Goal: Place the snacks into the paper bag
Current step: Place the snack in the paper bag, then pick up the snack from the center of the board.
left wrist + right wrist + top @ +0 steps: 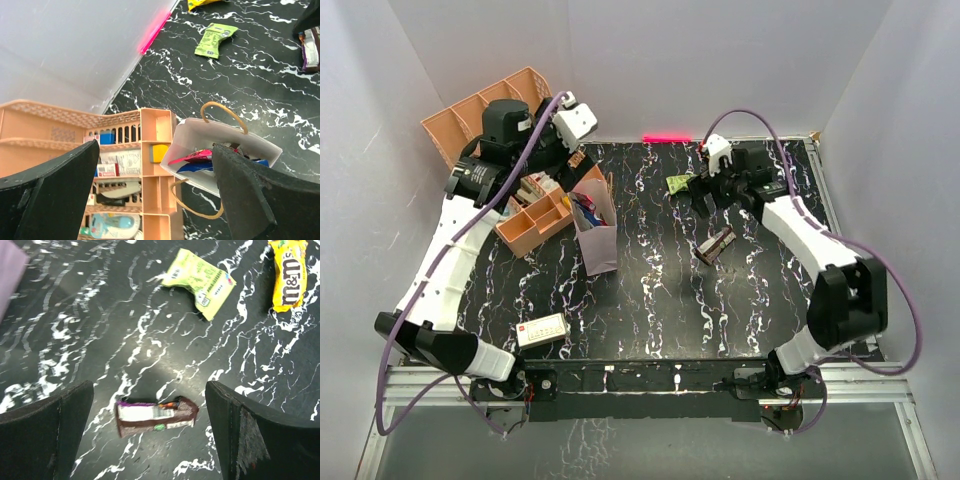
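The mauve paper bag (pixel 597 228) stands upright left of centre; the left wrist view shows its open mouth (pixel 226 141) with a red packet (pixel 192 155) and a blue packet (pixel 235 165) inside. My left gripper (pixel 567 162) is open and empty, held above the bag's far side (pixel 155 200). My right gripper (pixel 711 198) is open and empty above a dark brown bar (pixel 155 416) lying flat on the table (pixel 716 244). A green packet (pixel 198 280) and a yellow packet (pixel 289 272) lie beyond it. The green packet also shows in the top view (pixel 680 183).
A peach slotted organiser (pixel 531 220) full of small items stands against the bag's left side. A small white box with a red mark (pixel 542 330) lies front left. White walls close the back and sides.
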Available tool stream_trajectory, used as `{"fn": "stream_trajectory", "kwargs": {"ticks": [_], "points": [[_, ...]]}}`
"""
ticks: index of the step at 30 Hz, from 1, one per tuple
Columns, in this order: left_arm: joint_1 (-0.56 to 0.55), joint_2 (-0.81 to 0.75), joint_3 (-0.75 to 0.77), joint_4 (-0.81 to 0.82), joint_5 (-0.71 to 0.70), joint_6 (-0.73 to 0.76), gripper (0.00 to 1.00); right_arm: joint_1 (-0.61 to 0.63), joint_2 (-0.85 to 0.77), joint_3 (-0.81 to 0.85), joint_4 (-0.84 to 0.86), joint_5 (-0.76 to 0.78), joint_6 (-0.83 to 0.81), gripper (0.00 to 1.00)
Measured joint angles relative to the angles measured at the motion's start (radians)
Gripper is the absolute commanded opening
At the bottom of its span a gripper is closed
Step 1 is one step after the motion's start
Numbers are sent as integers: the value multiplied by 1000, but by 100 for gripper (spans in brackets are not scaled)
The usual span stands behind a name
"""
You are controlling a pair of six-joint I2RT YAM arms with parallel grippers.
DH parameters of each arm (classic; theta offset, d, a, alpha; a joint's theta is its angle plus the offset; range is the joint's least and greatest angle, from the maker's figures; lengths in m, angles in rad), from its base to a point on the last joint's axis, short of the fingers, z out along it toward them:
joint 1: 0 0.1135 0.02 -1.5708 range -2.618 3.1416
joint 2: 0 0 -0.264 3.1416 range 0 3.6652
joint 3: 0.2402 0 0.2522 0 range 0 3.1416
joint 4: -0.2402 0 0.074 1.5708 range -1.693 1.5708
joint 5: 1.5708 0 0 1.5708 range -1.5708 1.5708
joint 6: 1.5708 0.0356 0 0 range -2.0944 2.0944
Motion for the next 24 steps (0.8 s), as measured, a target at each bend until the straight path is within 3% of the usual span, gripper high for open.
{"fn": "stream_trajectory", "kwargs": {"ticks": [5, 13, 24], "points": [[14, -21, -43, 29, -76, -115, 95, 1, 177, 36, 103, 106, -42, 98], [38, -66, -81, 30, -126, -137, 95, 1, 436, 126, 235, 150, -197, 95], [46, -111, -95, 17, -172, -105, 95, 1, 698, 339, 260, 123, -286, 79]]}}
